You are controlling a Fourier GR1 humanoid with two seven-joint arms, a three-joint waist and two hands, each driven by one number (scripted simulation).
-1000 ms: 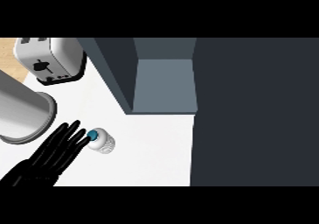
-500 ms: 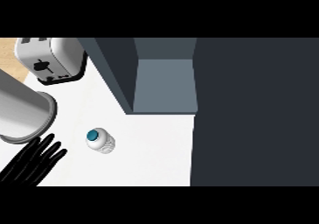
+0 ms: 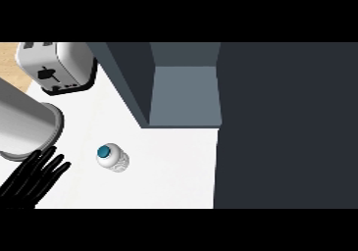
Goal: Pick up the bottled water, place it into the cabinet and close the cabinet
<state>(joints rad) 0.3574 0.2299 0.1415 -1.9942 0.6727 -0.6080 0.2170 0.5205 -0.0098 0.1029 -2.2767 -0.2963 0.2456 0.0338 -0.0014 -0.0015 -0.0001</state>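
Spread-fingered, my left robot hand (image 3: 31,180) hovers above the tabletop (image 3: 167,166) a gap to the left of the upright bottled water (image 3: 111,157), holding nothing, with the cabinet (image 3: 183,93) open ahead.

A clear bottle (image 3: 112,159) with a teal cap, a silver toaster (image 3: 57,66), a white counter (image 3: 167,166), a slate-grey cabinet (image 3: 183,88).

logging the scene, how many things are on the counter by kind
bottled water: 1
toaster: 1
cabinet, open: 1
large grey cylinder: 1
robot hand in view, the left: 1
total: 5
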